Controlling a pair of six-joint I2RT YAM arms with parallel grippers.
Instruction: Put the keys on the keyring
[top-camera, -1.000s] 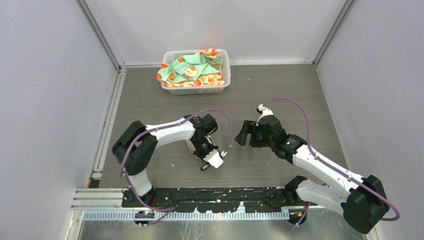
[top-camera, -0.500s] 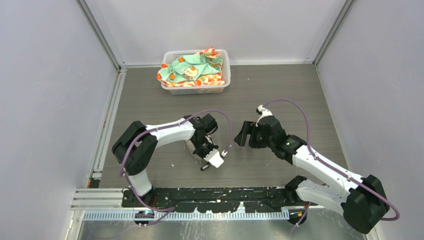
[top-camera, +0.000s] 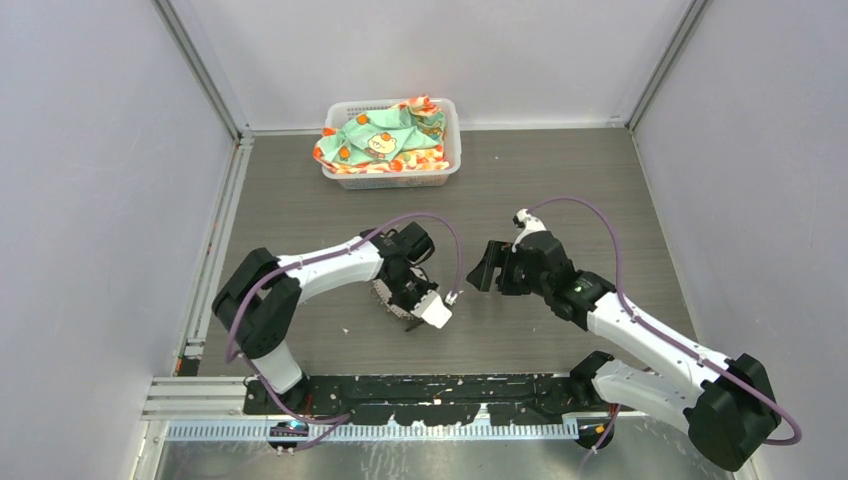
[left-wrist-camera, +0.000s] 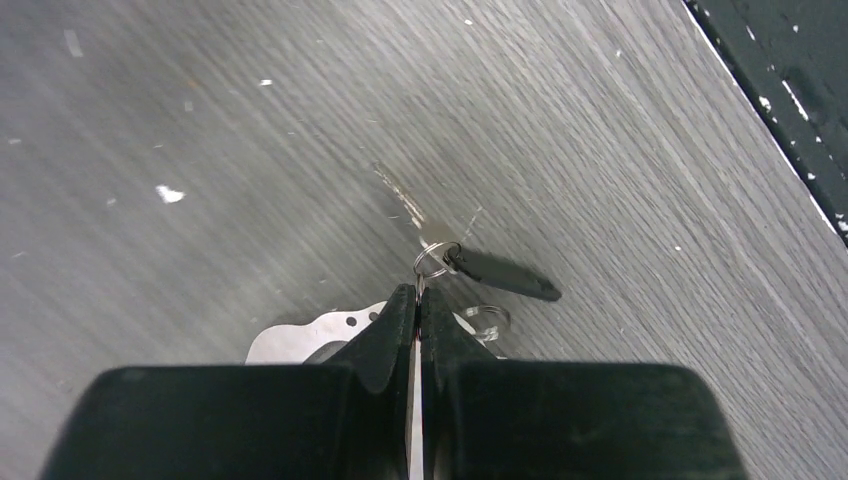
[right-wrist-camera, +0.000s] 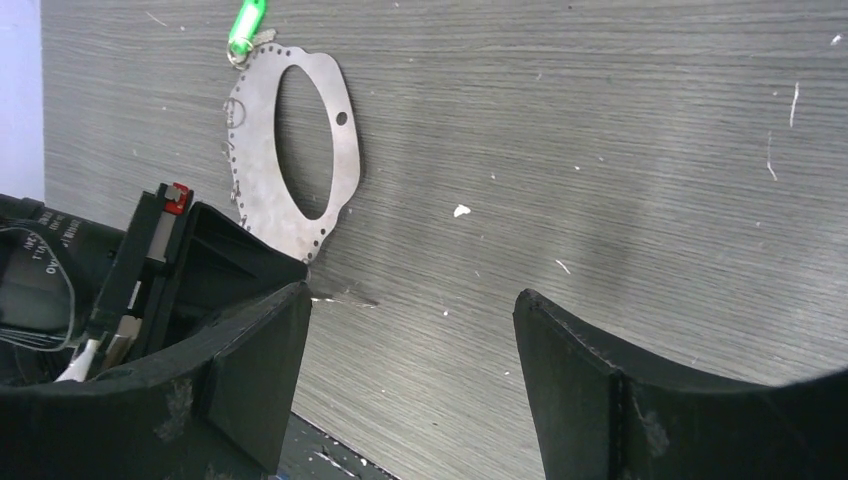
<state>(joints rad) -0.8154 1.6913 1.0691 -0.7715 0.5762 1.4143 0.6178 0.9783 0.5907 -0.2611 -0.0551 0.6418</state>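
The keyring (right-wrist-camera: 345, 170) is a flat silver oval loop with small holes along its edge, lying on the grey table; it also shows in the top view (top-camera: 383, 292). The green-headed key (right-wrist-camera: 244, 20) lies at its far end. My left gripper (left-wrist-camera: 417, 296) is shut on the small wire ring (left-wrist-camera: 432, 259) of the black-headed key (left-wrist-camera: 505, 275), right above the keyring's edge (left-wrist-camera: 300, 340). In the top view the left gripper (top-camera: 408, 314) sits over the keyring. My right gripper (right-wrist-camera: 410, 330) is open and empty, a little to the right of the keyring (top-camera: 484, 270).
A white basket (top-camera: 452, 150) holding patterned cloth stands at the back of the table. The black base rail (left-wrist-camera: 790, 90) runs along the near edge, close to the left gripper. A small clear ring (left-wrist-camera: 487, 320) lies beside the left fingers.
My left gripper has shifted slightly up and to the right over the keyring, and its elbow has swung left. The right arm has not moved.
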